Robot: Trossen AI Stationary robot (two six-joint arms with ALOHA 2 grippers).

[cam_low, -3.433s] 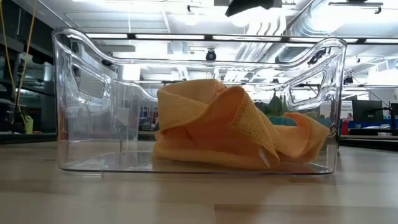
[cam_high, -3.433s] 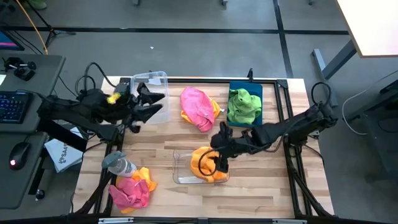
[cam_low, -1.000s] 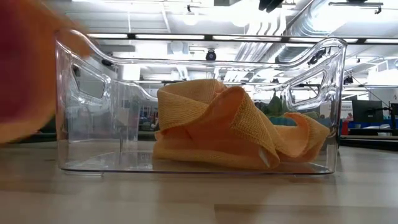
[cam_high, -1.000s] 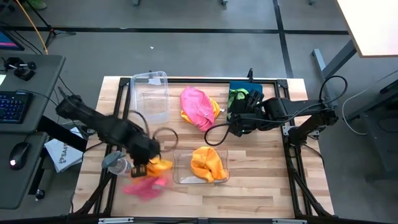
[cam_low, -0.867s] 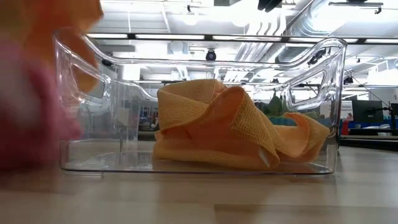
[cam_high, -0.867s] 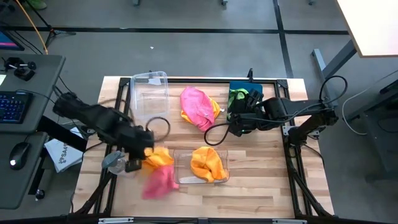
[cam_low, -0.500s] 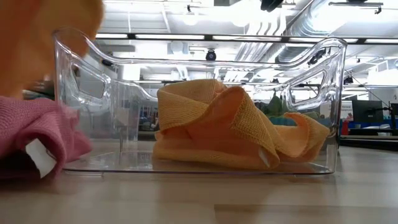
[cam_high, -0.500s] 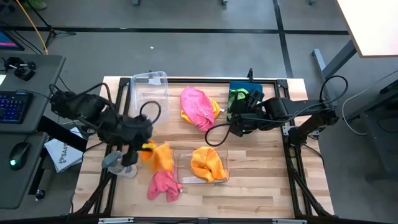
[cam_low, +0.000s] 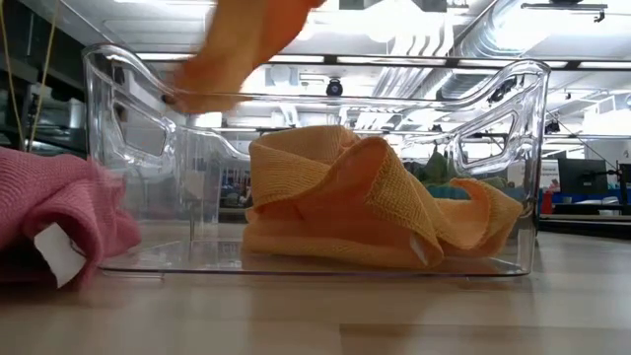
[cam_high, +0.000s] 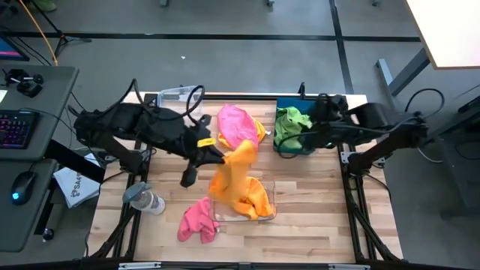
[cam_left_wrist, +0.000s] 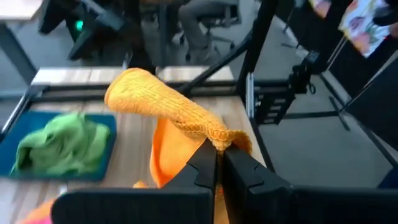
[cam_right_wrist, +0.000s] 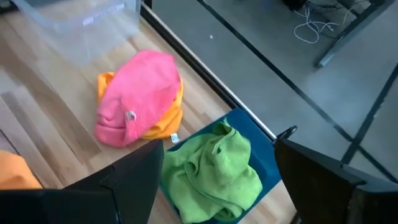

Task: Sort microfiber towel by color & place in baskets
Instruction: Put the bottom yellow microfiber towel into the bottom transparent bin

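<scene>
My left gripper (cam_high: pixel 217 157) is shut on an orange microfiber towel (cam_high: pixel 231 176), which hangs over the near clear basket (cam_high: pixel 268 214). In that basket lies another orange towel (cam_low: pixel 365 202). A pink towel (cam_high: pixel 196 221) lies crumpled on the table by the basket's left side. At the far middle, a pink towel (cam_high: pixel 236 124) rests on top of an orange one. A green towel (cam_high: pixel 292 124) lies in the blue basket (cam_right_wrist: pixel 264 158). My right gripper (cam_right_wrist: pixel 219 149) stands open above the green towel, holding nothing. My left gripper pinches a bunched fold of the orange towel (cam_left_wrist: pixel 222 140) between its two fingers. The fingers slant down toward the table's right. The towel is lifted clear and droops slack below the fingers; its lower end (cam_low: pixel 202 89) hangs about level with the clear basket's rim.
A second clear basket (cam_high: pixel 180 94) stands at the far left, partly under my left arm. A clear bottle with a grey cap (cam_high: pixel 142 199) lies at the near left. Bare wood lies along the near right of the table.
My left gripper has risen from the near left and gone toward the table's right and far edge with the orange towel, which now hangs over the clear basket. A pink towel lifted with it has fallen beside the basket. My right gripper has drawn back toward the right edge.
</scene>
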